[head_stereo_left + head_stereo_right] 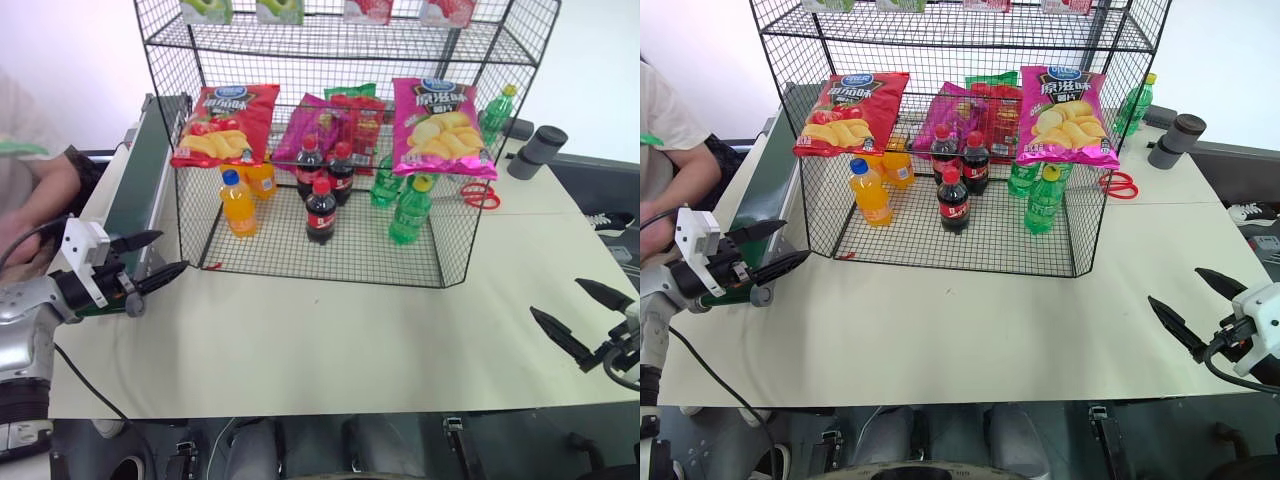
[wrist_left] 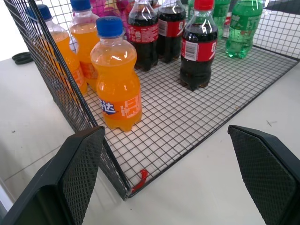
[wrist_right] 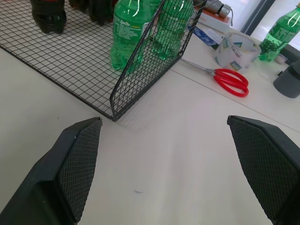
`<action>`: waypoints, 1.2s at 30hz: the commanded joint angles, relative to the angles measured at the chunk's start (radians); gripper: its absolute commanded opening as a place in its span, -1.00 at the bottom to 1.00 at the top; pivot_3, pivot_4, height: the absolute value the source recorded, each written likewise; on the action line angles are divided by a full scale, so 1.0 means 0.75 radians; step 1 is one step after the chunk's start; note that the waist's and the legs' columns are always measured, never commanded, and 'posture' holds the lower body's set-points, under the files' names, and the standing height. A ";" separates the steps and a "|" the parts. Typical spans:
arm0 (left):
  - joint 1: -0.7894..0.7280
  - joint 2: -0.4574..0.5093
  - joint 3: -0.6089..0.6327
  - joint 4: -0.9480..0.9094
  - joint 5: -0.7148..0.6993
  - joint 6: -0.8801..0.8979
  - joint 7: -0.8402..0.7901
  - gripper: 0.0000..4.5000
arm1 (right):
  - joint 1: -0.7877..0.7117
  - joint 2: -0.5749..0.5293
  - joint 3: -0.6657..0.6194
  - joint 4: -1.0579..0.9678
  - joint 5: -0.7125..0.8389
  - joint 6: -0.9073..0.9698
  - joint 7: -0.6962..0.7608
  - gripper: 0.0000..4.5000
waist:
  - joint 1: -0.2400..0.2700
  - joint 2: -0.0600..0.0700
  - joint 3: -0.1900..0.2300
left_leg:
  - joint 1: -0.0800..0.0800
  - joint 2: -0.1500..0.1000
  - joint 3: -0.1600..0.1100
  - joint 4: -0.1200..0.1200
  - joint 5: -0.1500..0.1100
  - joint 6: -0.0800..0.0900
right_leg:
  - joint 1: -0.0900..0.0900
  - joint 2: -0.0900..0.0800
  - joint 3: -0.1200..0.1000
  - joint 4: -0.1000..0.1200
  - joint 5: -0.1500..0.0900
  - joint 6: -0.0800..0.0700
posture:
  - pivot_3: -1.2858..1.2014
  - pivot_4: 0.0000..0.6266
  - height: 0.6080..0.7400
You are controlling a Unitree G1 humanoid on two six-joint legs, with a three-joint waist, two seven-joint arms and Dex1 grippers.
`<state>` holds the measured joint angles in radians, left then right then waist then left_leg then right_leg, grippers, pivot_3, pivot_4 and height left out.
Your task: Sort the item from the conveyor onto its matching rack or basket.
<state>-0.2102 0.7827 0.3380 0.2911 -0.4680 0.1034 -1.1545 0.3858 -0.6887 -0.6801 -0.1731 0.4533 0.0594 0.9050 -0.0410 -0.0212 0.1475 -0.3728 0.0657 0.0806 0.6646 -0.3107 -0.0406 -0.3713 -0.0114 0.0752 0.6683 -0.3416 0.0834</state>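
The conveyor (image 1: 140, 180) runs along the table's left side, and the stretch of dark green belt that I see is bare. The item is out of view. The rack (image 1: 190, 215) is a tall black wire cage standing at the middle back of the table. My left gripper (image 1: 172, 252) hovers open and empty beside the conveyor, just off the rack's front left corner (image 2: 123, 190). At the table's right front edge my right gripper (image 1: 556, 298) stands open and empty, well clear of the rack's right corner (image 3: 113, 115).
A red chip bag (image 1: 225, 125) and a magenta chip bag (image 1: 440, 125) hang on the rack, with a green packet (image 1: 352, 92) partly hidden behind. Orange soda (image 2: 117, 89), cola (image 1: 320, 210) and green bottles (image 1: 408, 210) stand inside. Red scissors (image 3: 232, 80) lie right of it. A person's arm (image 1: 35, 190) is at left.
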 commanded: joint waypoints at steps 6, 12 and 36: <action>0.014 0.004 0.038 -0.035 -0.029 -0.016 -0.006 1.00 | -0.026 -0.029 -0.002 -0.041 0.010 -0.001 -0.001 0.99 | 0.000 0.000 0.000 | 0.000 0.000 0.000 0.000 0.000 0.000 | 0.000 0.000 0.000 0.000 0.000 0.000 | 0.03 -0.52 1.00; 0.025 0.011 0.046 -0.038 -0.048 0.015 -0.011 1.00 | -0.034 -0.027 0.012 -0.049 0.011 0.003 -0.001 0.99 | 0.000 0.000 0.000 | 0.000 0.000 0.000 0.000 0.000 0.000 | 0.000 0.000 0.000 0.000 0.000 0.000 | 0.03 -0.52 1.00; -0.072 0.017 0.040 0.092 -0.034 0.020 0.092 1.00 | -0.049 -0.019 0.022 0.041 0.006 -0.066 0.041 0.99 | -0.001 0.000 0.000 | 0.000 0.000 0.000 0.000 0.000 0.000 | 0.000 0.000 0.000 0.000 0.000 0.000 | 0.03 -0.52 1.00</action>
<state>-0.2503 0.7797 0.3416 0.3666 -0.4869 0.1136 -1.0867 0.3535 -0.6909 -0.6473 -0.1471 0.4534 0.0334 0.9303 -0.0418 -0.0212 0.1475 -0.3729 0.0659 0.0806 0.6647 -0.3107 -0.0406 -0.3714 -0.0112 0.0752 0.6683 -0.3416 0.0834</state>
